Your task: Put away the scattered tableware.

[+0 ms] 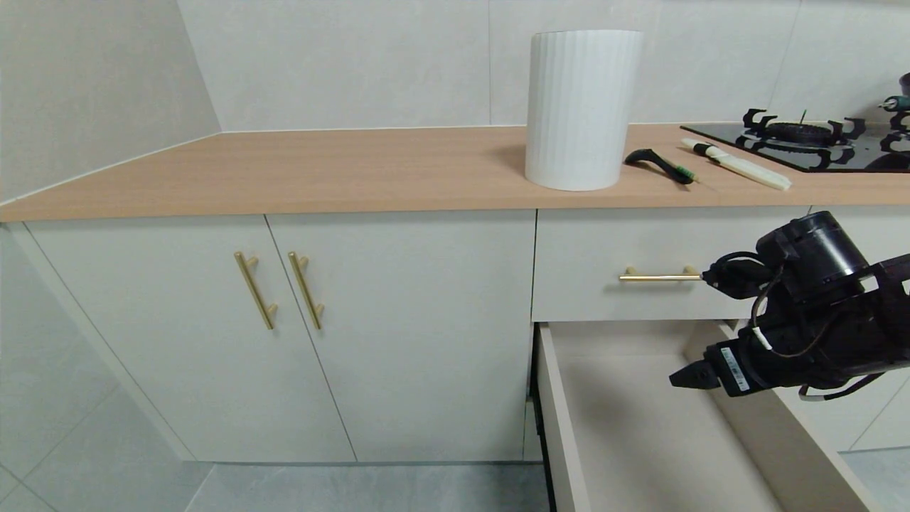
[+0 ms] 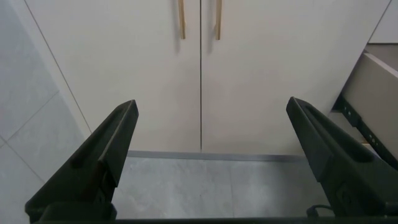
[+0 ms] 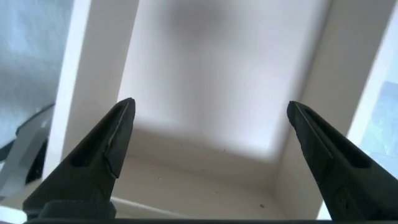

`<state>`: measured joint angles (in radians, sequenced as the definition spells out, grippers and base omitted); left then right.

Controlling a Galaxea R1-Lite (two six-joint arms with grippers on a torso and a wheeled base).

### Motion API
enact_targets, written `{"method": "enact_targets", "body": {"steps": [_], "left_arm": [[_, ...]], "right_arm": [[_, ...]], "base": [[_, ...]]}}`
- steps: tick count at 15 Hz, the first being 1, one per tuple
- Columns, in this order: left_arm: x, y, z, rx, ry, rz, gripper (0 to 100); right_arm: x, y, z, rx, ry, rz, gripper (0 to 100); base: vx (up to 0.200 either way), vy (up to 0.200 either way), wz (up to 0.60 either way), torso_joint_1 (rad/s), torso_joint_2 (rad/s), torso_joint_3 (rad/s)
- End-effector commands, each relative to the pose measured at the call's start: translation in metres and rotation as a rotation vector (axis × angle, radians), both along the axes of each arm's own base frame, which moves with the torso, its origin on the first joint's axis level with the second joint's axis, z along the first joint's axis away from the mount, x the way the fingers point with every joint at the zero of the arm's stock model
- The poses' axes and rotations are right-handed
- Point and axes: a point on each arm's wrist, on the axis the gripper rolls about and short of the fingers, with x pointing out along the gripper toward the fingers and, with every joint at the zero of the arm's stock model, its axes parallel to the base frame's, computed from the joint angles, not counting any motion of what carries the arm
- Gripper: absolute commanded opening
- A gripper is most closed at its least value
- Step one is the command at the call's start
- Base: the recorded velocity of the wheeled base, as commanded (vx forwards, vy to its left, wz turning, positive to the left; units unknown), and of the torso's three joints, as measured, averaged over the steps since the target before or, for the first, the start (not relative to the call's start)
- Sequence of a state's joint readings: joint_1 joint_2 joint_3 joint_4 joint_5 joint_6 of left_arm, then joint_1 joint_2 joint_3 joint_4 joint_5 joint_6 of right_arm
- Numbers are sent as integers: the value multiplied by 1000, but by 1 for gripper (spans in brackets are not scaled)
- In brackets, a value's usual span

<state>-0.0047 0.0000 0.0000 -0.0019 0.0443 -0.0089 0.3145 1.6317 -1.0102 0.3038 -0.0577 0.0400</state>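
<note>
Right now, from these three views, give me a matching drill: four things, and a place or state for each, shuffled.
Things
1. white ribbed container
2. lower drawer
3. right gripper
4. black-handled tool

Places or states
A. pulled out
B. lying flat on the countertop, next to the cream knife
C. open, held over a drawer's inside
D. standing upright on the countertop

Pairs: 1-D, 2-A, 3-C, 4-B
</note>
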Motion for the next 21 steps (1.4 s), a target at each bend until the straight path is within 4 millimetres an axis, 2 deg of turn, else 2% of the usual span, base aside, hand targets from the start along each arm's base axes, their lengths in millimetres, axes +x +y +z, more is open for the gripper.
{"method": "enact_targets", "body": {"steps": [1,4,16,19,21], "left_arm": [[0,0,0,0,-1,0,100],[0,0,0,0,-1,0,100],[0,0,0,0,-1,0,100],[0,0,0,1,-1,0,100],[0,0,0,0,-1,0,100]], "right_arm": [[-4,-2,5,6,-21,-3,100],[-4,-2,6,8,-25,-3,100],[-4,-2,5,5,-21,-1,100],[-5,-2,20,37,-116,-2,100],[14,0,40,68,-239,-21,100]], "base": [[0,0,0,32,-134,-100],[0,0,0,45,-232,-248],[0,0,0,185,-486,-290],[0,0,0,118,-266,-154],[0,0,0,16,-40,-23]]}}
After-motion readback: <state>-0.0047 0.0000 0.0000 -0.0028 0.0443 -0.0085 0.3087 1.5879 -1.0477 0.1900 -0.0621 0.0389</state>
